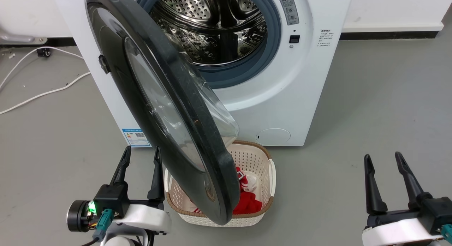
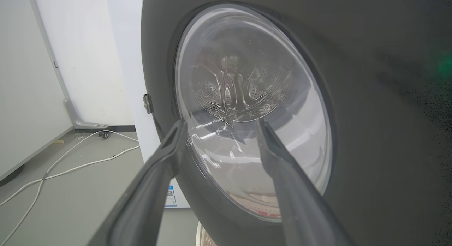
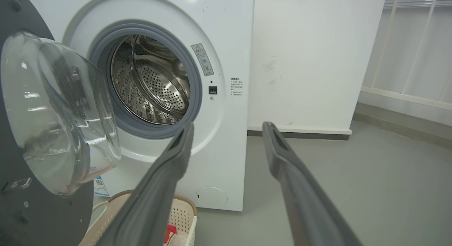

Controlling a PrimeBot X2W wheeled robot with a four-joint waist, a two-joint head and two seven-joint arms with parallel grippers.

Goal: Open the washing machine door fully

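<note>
Two grippers are showing in the head view: the left gripper [image 1: 142, 149] is hovering low at the left with its fingers spread and nothing between them. The finger nearer the washing machine door [image 1: 159, 105] is sitting just beside its outer face; contact cannot be told. The right gripper [image 1: 382, 155] is hanging well apart at the lower right, its fingers likewise spread and empty. The door is standing partly open, angled out from the left side of the washing machine [image 1: 300, 97] and leaving the steel drum [image 1: 219, 23] exposed. Its lower edge is hanging over a pale basket [image 1: 270, 175] holding red cloth [image 1: 249, 203]. In the left wrist view, the two parted fingers are pointing at the door's dark outer face, framing the lower part of its clear window. In the right wrist view, the separated fingers are pointing toward the machine's white front, with the door's bulging glass bowl showing at the left and the basket below.
</note>
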